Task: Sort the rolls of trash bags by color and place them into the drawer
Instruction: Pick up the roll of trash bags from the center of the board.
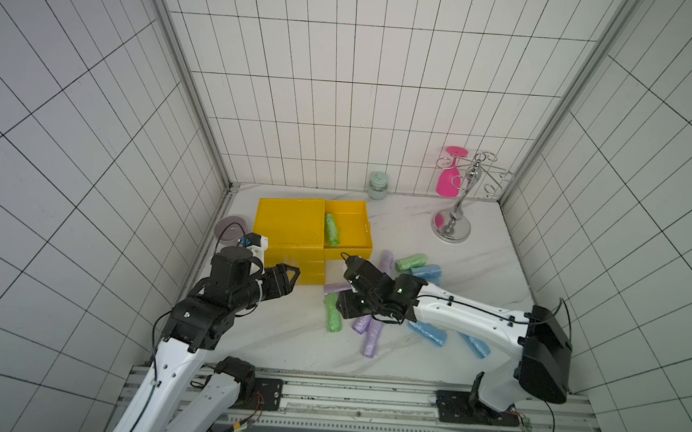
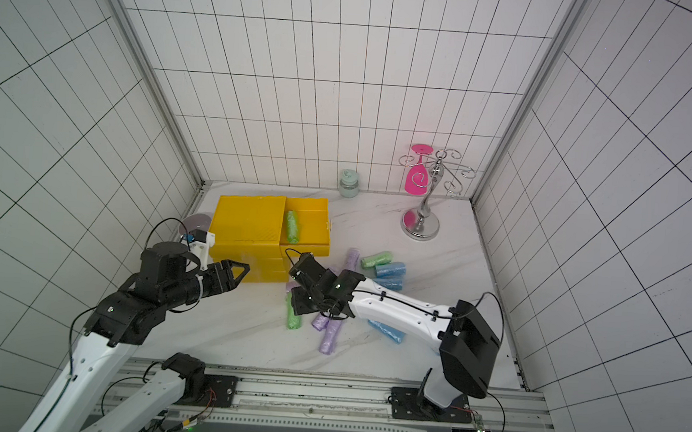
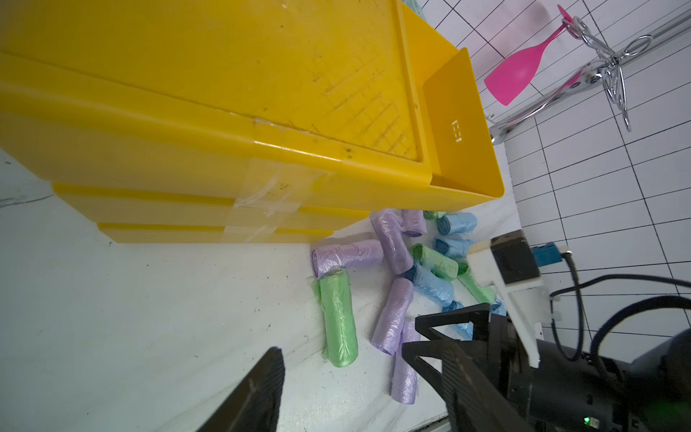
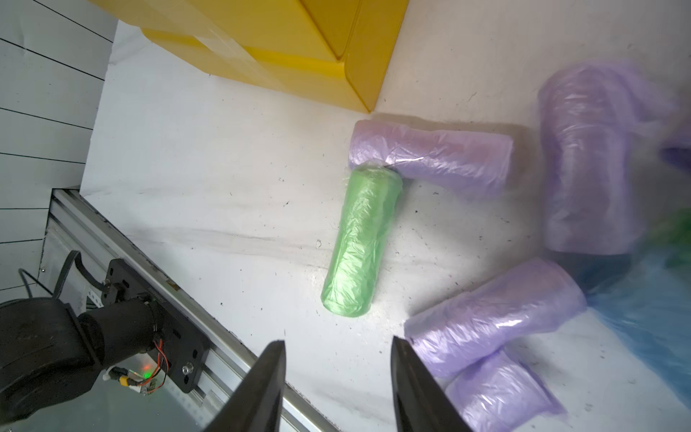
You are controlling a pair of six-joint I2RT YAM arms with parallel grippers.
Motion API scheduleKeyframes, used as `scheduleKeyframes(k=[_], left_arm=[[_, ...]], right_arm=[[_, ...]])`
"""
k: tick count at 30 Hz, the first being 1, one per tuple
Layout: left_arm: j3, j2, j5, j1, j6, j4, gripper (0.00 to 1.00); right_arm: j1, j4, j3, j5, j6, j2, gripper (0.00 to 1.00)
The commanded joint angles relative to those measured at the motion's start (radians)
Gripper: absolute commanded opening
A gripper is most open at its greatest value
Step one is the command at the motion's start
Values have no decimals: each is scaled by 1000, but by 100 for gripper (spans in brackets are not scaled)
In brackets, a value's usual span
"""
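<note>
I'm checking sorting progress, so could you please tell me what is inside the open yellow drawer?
One light green roll lies in the drawer, beside the cabinet top. Whatever sits in the part tucked under that top is hidden.

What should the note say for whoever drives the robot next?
Left gripper: fingers open, empty, beside the yellow drawer unit.
Right gripper: fingers open, empty, low over the loose rolls, near a green table roll.
Done: top drawer is pulled out, with one green stored roll inside.
Left: green, blue rolls and lilac rolls lie mixed on the table. The lower drawers are shut.
</note>
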Motion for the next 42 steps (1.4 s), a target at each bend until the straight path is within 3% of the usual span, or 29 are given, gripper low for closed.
scheduleKeyframes(k=[1,19,28,35,42], left_arm=[[-9,-13,-4,-6,-12,6,66],[-80,-51,38,-5,-77,65,66],[-92,-52,41,-5,-82,66,66],[-86,-44,40,-5,-80,72,67],[-25,3,26,-3,-44,72,67]], right_arm=[[14,59,3,52,44,64,51],[17,88,92,30,50,287,52],[17,101,98,15,53,326,43],[18,116,61,-3,57,270,21],[20,96,0,-46,48,108,19]])
